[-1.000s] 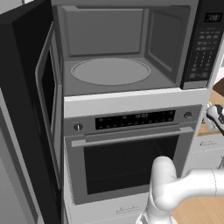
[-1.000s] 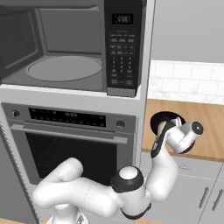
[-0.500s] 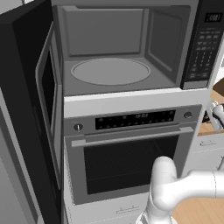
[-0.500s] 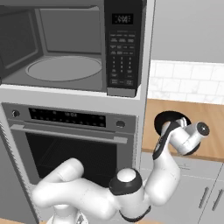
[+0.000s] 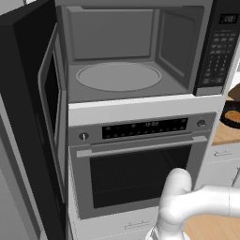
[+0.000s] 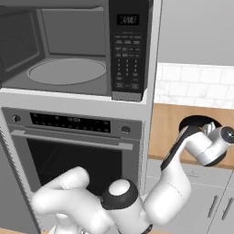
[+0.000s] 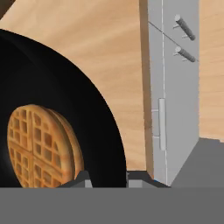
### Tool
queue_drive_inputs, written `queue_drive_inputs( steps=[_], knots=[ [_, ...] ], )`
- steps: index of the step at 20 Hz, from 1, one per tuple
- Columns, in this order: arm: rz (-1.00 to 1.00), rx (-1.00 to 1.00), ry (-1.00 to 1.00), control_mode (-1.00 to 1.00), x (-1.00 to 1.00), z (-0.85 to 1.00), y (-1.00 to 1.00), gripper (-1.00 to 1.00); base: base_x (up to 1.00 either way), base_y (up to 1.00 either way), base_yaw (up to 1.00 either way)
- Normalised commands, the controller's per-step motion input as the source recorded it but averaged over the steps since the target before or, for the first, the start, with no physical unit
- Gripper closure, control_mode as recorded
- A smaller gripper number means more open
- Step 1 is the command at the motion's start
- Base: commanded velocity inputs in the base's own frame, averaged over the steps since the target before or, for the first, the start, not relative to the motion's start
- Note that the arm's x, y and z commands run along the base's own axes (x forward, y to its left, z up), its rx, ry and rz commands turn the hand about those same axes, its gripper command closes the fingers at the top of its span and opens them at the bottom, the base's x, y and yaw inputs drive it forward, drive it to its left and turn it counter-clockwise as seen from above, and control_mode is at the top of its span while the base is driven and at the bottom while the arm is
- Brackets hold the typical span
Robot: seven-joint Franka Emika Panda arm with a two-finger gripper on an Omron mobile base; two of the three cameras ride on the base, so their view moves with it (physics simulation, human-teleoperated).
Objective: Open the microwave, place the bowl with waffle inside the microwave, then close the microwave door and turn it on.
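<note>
the white arm rises from the bottom of the right base view, bends at a dark joint and stretches up to the right, wrist turned over the wooden desk [image 6: 167,125] at the right edge of the frame. there the end effector [image 7: 105,177] is clenched on the rim of the bowl [image 7: 94,118]: in the hand view its two dark tips stand at the bottom centre with the black rim between them. the waffle [image 7: 37,146] lies in the bowl at the lower left of that view, its grid clear, its lower edge hidden behind the grey body of the gripper. in the right base view the hand covers most of the bowl, leaving a dark arc; in the left base view the bowl [image 5: 231,114] is cut by the right edge. farther back, the oven [image 5: 140,173] fills the lower middle, its panel markings too small to read. above it the microwave [image 5: 136,47] stands open, turntable bare, the microwave door [image 5: 35,117] swung out at the left of the frame. the keypad [image 6: 127,59] and its small display show pale characters too blurred to read.
</note>
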Motion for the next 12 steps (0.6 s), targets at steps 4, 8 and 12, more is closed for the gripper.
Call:
queue_drive_inputs(
  steps=[4, 8, 12],
  knots=[
    [-0.23, 0.00, 0.04, -1.00, -0.86, 0.62, -0.18, 1.00, 0.00, 0.00, 0.00],
    [-0.24, 0.00, 0.02, -1.00, -0.90, 0.59, 0.00, 1.00, 0.00, 0.00, 0.00],
    [-0.15, 0.00, 0.02, -1.00, -0.74, 0.72, 0.03, 1.00, 0.00, 0.00, 0.00]
  ],
)
